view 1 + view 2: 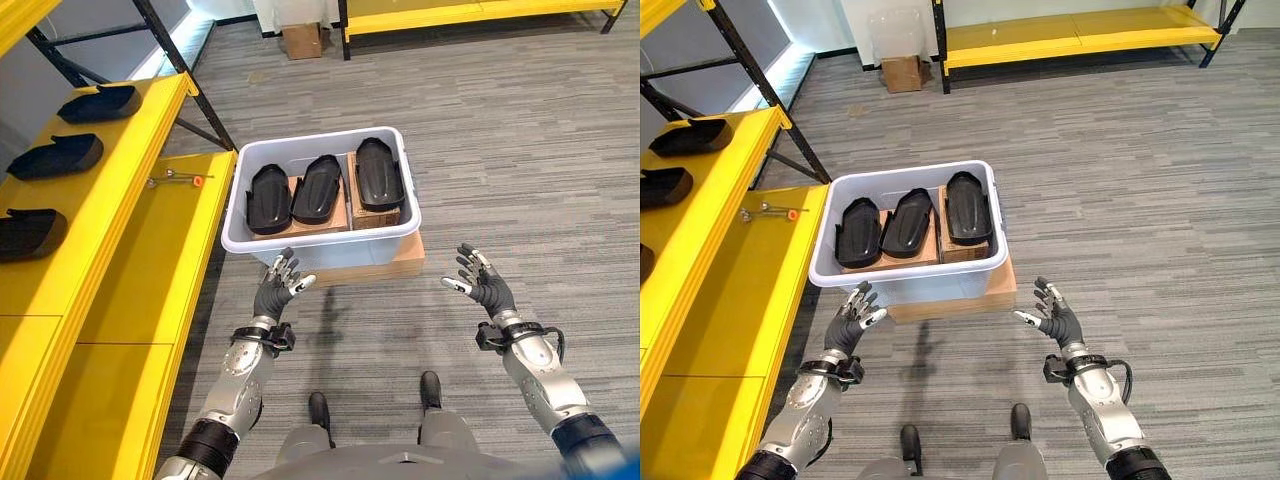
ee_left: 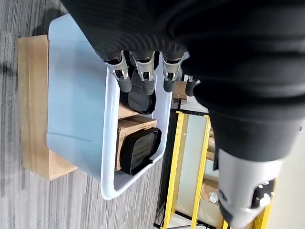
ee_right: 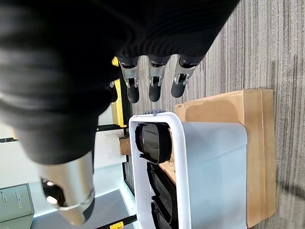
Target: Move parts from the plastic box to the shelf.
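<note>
Box (image 1: 322,235) mid-frame holds three black parts (image 1: 317,189); more parts sit on shelf (image 1: 110,190) upper left. Left hand (image 1: 277,287) and right hand (image 1: 482,282) open, empty, below box.

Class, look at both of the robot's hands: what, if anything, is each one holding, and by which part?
Nothing is held. The left hand and right hand hover open and empty before the plastic box; the black parts lie inside it.
</note>
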Robot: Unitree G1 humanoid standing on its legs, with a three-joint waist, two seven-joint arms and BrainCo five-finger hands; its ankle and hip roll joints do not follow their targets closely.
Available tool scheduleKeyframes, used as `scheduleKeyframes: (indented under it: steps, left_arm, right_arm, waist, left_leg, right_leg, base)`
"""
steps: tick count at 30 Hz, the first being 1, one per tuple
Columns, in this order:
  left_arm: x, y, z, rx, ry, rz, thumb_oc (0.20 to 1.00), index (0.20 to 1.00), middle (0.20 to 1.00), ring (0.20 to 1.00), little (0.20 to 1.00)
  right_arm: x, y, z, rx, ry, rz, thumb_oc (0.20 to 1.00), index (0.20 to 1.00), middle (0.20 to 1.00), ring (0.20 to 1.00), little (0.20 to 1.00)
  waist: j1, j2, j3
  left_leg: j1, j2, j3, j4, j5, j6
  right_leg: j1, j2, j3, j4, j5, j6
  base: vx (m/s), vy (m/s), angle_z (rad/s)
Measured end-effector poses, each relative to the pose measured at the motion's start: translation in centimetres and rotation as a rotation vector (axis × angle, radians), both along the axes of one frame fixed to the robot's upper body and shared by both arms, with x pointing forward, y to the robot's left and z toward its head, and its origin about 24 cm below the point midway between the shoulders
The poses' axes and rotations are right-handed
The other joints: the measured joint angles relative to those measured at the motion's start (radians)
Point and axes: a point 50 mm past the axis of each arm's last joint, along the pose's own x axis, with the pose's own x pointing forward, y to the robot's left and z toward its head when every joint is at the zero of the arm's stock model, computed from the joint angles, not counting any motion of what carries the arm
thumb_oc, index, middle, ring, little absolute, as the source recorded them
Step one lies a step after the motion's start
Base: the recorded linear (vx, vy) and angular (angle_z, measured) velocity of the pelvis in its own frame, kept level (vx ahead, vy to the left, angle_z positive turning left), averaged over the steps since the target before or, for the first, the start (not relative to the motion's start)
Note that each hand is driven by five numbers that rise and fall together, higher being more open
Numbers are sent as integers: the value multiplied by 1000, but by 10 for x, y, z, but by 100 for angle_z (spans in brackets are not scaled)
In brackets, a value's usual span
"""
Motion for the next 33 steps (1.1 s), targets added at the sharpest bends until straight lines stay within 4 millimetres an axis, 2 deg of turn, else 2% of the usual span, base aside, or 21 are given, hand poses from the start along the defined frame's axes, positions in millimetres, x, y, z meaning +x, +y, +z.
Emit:
scheduleKeyframes:
  steps: [1,2,3,4,6,8,11,12,13,15,16,18,19,20,21,22,27,30,31,32,33]
  left_arm:
    - [-2,1,-2,-2,7,4,1000,1000,1000,1000,1000]
    - [-1,5,0,15,3,1,1000,1000,1000,1000,1000]
    - [1,11,2,44,-4,-4,1000,1000,1000,1000,1000]
    - [0,10,0,43,6,-5,1000,1000,1000,1000,1000]
    - [-1,2,-5,13,28,-7,1000,1000,1000,1000,1000]
    - [9,-4,-5,14,30,-19,1000,1000,1000,1000,1000]
    - [9,-5,-11,17,57,-13,1000,1000,1000,1000,1000]
    - [3,-6,-8,5,36,-20,1000,1000,1000,1000,1000]
    - [5,-13,-8,-12,32,-28,1000,1000,1000,1000,1000]
    - [5,-10,-6,2,23,-28,1000,1000,1000,1000,1000]
    - [6,-5,-4,16,17,-22,1000,1000,1000,1000,1000]
    - [14,17,6,97,-10,5,1000,1000,1000,1000,1000]
    - [17,19,8,106,-18,9,1000,1000,1000,1000,1000]
    - [19,21,12,104,-35,20,1000,1000,1000,1000,1000]
    - [20,30,17,127,-51,47,1000,1000,1000,1000,1000]
    - [20,31,17,135,-48,43,1000,1000,1000,1000,1000]
    - [18,22,14,108,-40,33,1000,1000,1000,1000,1000]
    - [22,24,18,120,-55,30,1000,1000,1000,1000,1000]
    - [23,24,19,121,-57,30,1000,1000,1000,1000,1000]
    - [22,20,17,122,-51,14,1000,1000,1000,1000,1000]
    - [22,16,17,117,-53,2,1000,1000,1000,1000,1000]
  right_arm:
    - [1,0,0,0,-2,1,1000,1000,1000,1000,1000]
    - [0,3,-2,12,3,1,1000,1000,1000,1000,1000]
    - [-2,5,-9,31,22,-16,1000,1000,1000,1000,1000]
    - [-3,5,-9,33,19,-22,1000,1000,1000,1000,1000]
    - [-4,3,-9,28,20,-33,1000,1000,1000,1000,1000]
    - [-3,0,-12,24,28,-64,1000,1000,1000,1000,1000]
    - [-5,1,-15,14,43,-49,1000,1000,1000,1000,1000]
    - [-11,-4,-18,2,59,-62,1000,1000,1000,1000,1000]
    - [-13,-12,-20,-11,74,-91,1000,1000,1000,1000,1000]
    - [-16,-9,-22,-10,84,-74,1000,1000,1000,1000,1000]
    - [-16,-5,-23,-1,85,-61,1000,1000,1000,1000,1000]
    - [-18,23,-31,62,109,-9,1000,1000,1000,1000,1000]
    - [-18,28,-32,70,114,6,1000,1000,1000,1000,1000]
    - [-18,29,-31,75,110,16,1000,1000,1000,1000,1000]
    - [-9,31,-24,78,80,22,1000,1000,1000,1000,1000]
    - [-4,32,-20,79,64,22,1000,1000,1000,1000,1000]
    - [-3,31,-19,80,59,19,1000,1000,1000,1000,1000]
    - [1,36,-14,89,40,32,1000,1000,1000,1000,1000]
    - [3,38,-13,91,35,36,1000,1000,1000,1000,1000]
    - [5,40,-9,97,16,47,1000,1000,1000,1000,1000]
    - [6,41,-7,97,9,51,1000,1000,1000,1000,1000]
  waist:
    - [7,1,7]
    - [18,-31,21]
    - [31,-127,53]
    - [56,-141,59]
    - [36,-122,55]
    - [32,-82,55]
    - [74,-81,55]
    - [44,-40,19]
    - [38,-19,9]
    - [57,-56,-15]
    - [60,-84,-15]
    - [70,-167,-14]
    - [73,-173,-17]
    - [85,-169,-15]
    - [103,-168,-7]
    - [113,-163,-9]
    - [81,-171,-15]
    - [79,-164,-9]
    - [78,-155,-3]
    - [78,-126,15]
    - [76,-109,25]
  left_leg:
    - [-18,28,-2,39,2,-40]
    - [-49,20,-25,113,2,-46]
    - [-169,-5,-157,366,35,-48]
    - [-234,-21,-206,438,92,-35]
    - [-251,12,-99,224,67,-4]
    - [-265,69,-10,-47,70,-46]
    - [-264,25,-21,63,44,-33]
    - [-199,41,-56,84,-9,-39]
    - [-214,57,-55,124,26,-28]
    - [-246,16,-18,167,40,-7]
    - [-267,-9,9,188,29,3]
    - [-303,-87,68,221,-23,82]
    - [-306,-105,69,234,-31,84]
    - [-303,-120,69,238,-36,94]
    - [-303,-141,72,249,-64,103]
    - [-310,-158,77,262,-100,103]
    - [-312,-248,77,270,-138,176]
    - [-287,-277,81,223,-131,218]
    - [-252,-279,77,188,-126,228]
    - [-162,-279,77,112,-111,233]
    - [-122,-276,77,83,-109,231]
  right_leg:
    - [-41,27,-9,93,-40,-33]
    - [-71,34,-6,178,-100,-64]
    - [-113,6,6,294,-180,-95]
    - [-97,5,8,269,-179,-95]
    - [-34,16,-44,133,-156,-70]
    - [-63,34,-72,199,-158,-91]
    - [-5,36,14,50,-156,-77]
    - [14,25,21,257,-271,-27]
    - [17,25,12,287,-298,-16]
    - [-38,-32,52,315,-310,-4]
    - [-55,-66,62,308,-309,6]
    - [-42,-168,64,237,-265,-2]
    - [-15,-189,65,230,-260,10]
    - [18,-205,69,209,-253,29]
    - [85,-213,68,138,-175,73]
    - [82,-224,60,148,-160,91]
    - [55,-312,63,209,-73,70]
    - [-90,-344,59,427,10,67]
    - [-121,-341,44,475,-16,69]
    - [-150,-317,-34,488,-74,64]
    - [-180,-272,-41,453,-117,58]
  base:
    - [-34,-125,-5]
    - [99,-143,17]
    - [126,-63,16]
    - [216,25,30]
    - [217,131,20]
    - [452,291,10]
    - [383,274,-69]
    - [439,356,-65]
    - [329,286,-36]
    - [166,162,-39]
    - [205,225,-35]
    - [163,188,-9]
    - [150,135,10]
    - [200,186,22]
    - [266,265,6]
    - [243,273,17]
    - [158,257,21]
    - [76,191,3]
    - [110,82,-19]
    - [82,17,-31]
    - [179,-101,-30]
